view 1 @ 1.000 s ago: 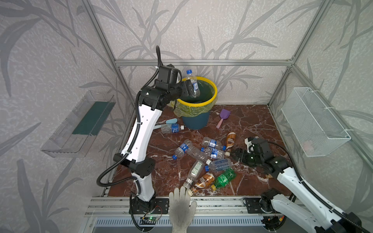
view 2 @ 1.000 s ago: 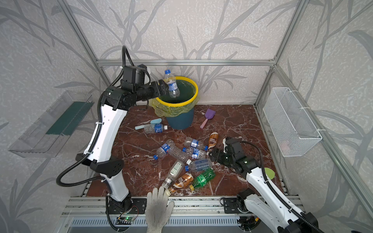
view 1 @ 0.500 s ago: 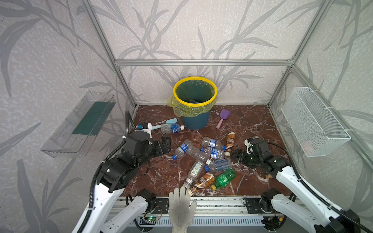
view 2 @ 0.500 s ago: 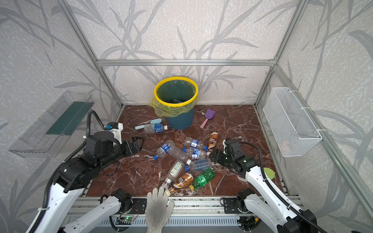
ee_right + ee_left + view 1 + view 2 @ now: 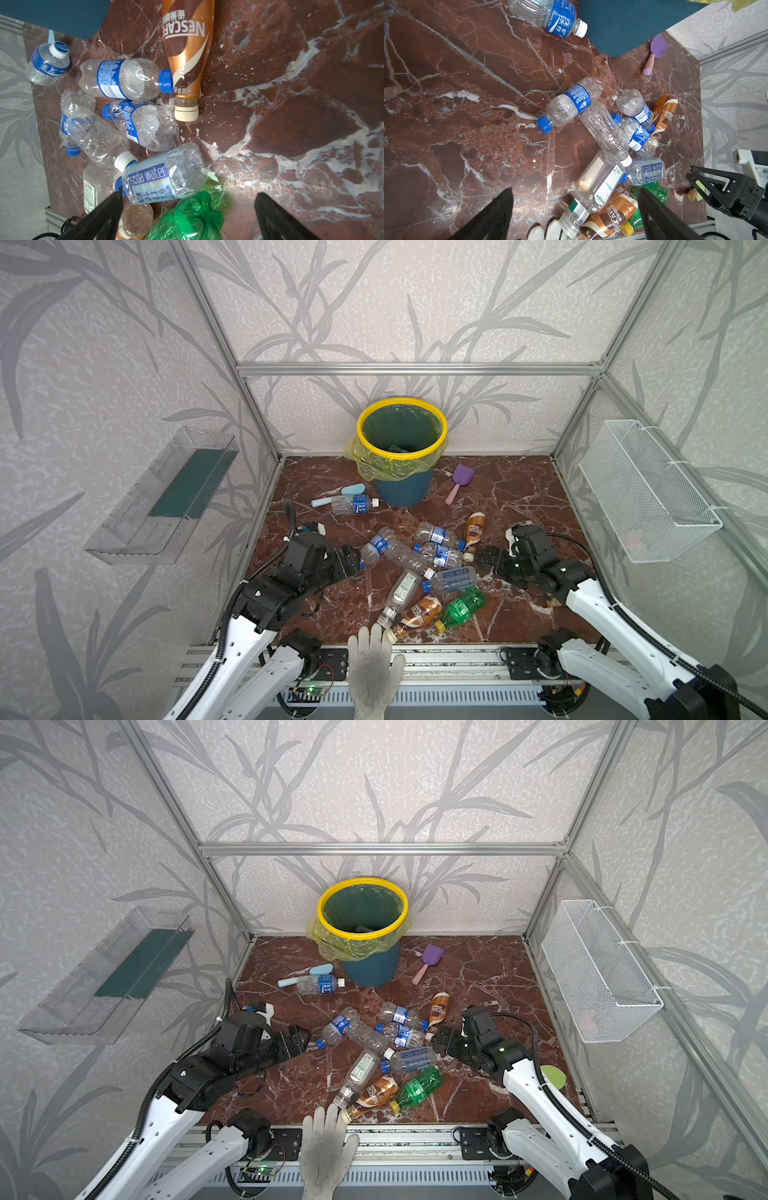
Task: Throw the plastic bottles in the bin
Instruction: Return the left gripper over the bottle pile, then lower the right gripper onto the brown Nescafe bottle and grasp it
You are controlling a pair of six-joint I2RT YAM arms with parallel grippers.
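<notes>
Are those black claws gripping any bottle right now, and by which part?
Nothing is held. The left gripper and the right gripper both stand open and empty, either side of the small plastic bottles heaped on the red marble floor.

We see plastic bottles (image 5: 368, 1033) heaped on the red marble counter (image 5: 478, 969), the bin (image 5: 371, 971) upright behind, with the left claw (image 5: 304, 1039) and right claw (image 5: 437, 1038) flanking the heap.

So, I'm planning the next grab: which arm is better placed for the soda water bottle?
Right. The right gripper is open, close beside the soda water bottle, with that bottle just ahead in its wrist view. The left gripper sits farther off, by a blue-capped bottle.
</notes>
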